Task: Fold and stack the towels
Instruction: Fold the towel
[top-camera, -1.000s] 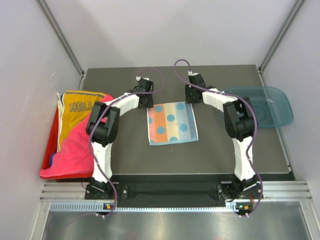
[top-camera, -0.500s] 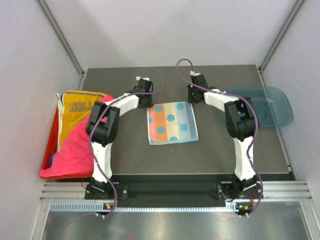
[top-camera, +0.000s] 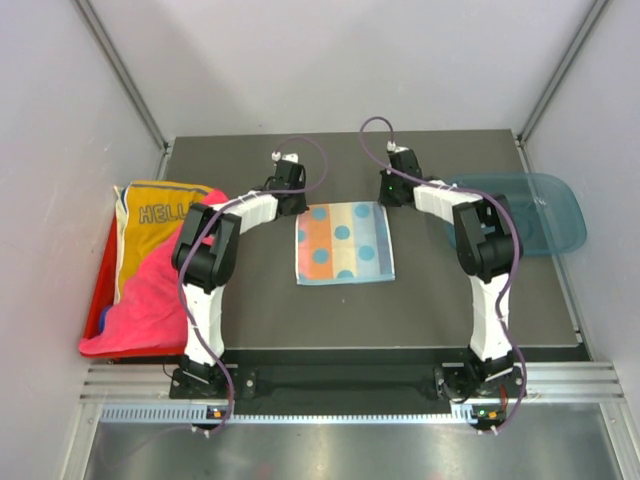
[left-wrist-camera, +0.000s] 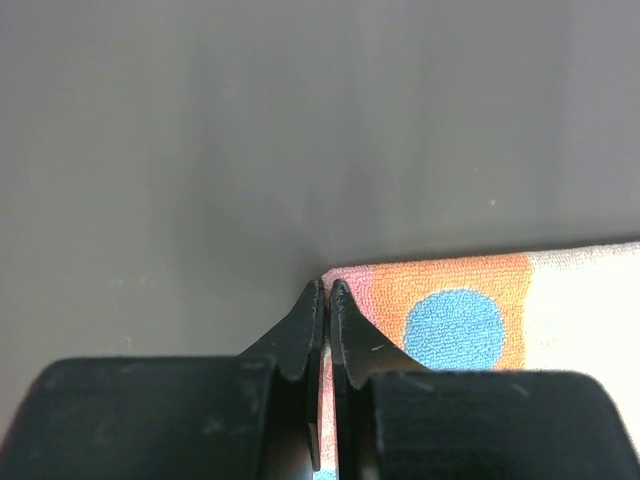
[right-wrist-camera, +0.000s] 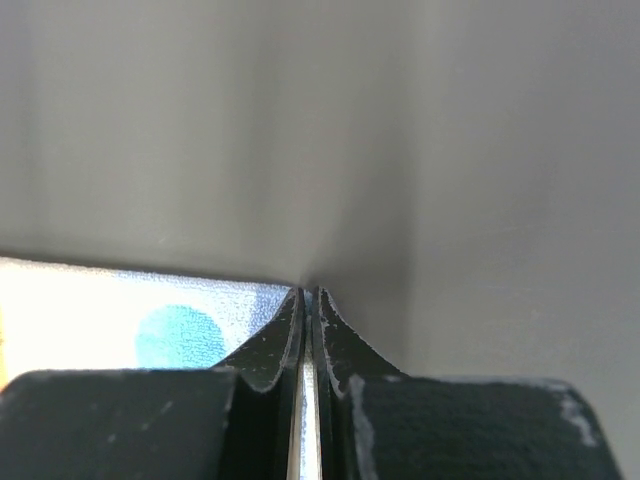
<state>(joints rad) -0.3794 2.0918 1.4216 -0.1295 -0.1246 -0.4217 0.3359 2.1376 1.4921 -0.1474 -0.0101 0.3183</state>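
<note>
The task stands near its start, as far as the views show: no towel is seen folded and stacked. The dotted towel (top-camera: 345, 243) lies spread flat at the middle of the table (top-camera: 420, 310), between the two arms, and both tools have hold of its far edge. The left gripper (left-wrist-camera: 326, 290) is clenched on the far left corner, with a strip of cloth showing between its jaws. The right gripper (right-wrist-camera: 308, 295) is pinched tight at the far right corner, a pale sliver of cloth caught between its jaws (whether it has more than the very edge cannot be told). The likely reading is that the first fold of this towel is in hand, with the far edge not yet carried over to the near one. Most of the job is left: the yellow towel (top-camera: 150, 225) and the pink towel (top-camera: 140, 310) lie heaped and unfolded in the red tray (top-camera: 96, 318) at the left, well apart from the teal bin (top-camera: 540, 215) at the right.
</note>
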